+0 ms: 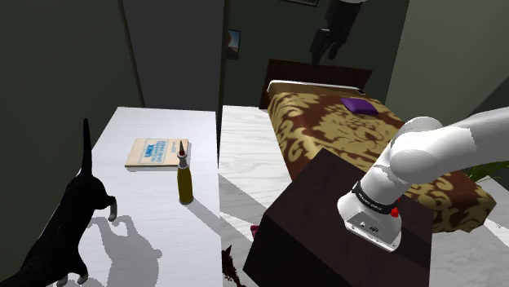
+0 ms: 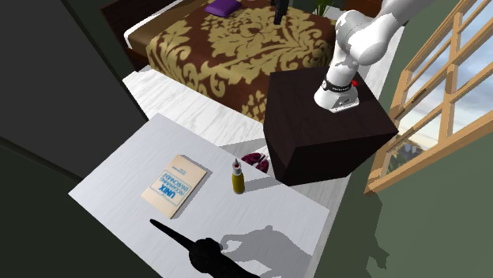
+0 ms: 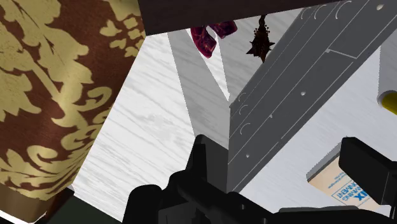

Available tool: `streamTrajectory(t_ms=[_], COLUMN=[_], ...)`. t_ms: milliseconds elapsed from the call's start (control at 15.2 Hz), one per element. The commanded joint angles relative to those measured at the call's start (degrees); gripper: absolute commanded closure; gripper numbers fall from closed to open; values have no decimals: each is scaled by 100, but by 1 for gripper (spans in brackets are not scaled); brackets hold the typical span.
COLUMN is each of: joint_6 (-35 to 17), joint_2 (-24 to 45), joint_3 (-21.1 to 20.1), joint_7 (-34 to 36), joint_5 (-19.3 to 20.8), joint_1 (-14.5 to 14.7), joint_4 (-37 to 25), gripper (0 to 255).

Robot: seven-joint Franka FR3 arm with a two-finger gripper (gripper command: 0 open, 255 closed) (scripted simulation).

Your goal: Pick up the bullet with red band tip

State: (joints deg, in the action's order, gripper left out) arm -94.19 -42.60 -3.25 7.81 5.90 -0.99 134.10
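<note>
- Bullet (image 1: 185, 175), olive with a red-banded tip, stands upright on the white tabletop (image 1: 122, 130), just beside a book (image 1: 155, 152); untouched, not yet picked up.
- Hand (image 1: 326, 47) hangs released and empty, well apart, high above the bed (image 1: 326, 122); approach, grasp and lift all remain.

I am working in a home bedroom: a bed (image 1: 326, 122) with a brown-and-gold cover and purple cushion (image 1: 357, 104) is standing beside my table (image 1: 147, 192).

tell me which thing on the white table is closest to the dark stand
The upright olive bullet with the red tip, near the table edge facing the stand; the flat book and the black cat both sit farther from it.
</note>
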Motion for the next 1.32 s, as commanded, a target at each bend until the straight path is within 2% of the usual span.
streamTrajectory(t_ms=[0, 660, 1254], joint_6=[0, -1035, -2019], joint_2=[0, 1002, 2498], joint_3=[0, -949, -1760], joint_7=[0, 1609, 3029], joint_5=[0, -766, -1061], joint_1=[0, 192, 267], joint_4=[0, 233, -216], gripper=[0, 0, 0])
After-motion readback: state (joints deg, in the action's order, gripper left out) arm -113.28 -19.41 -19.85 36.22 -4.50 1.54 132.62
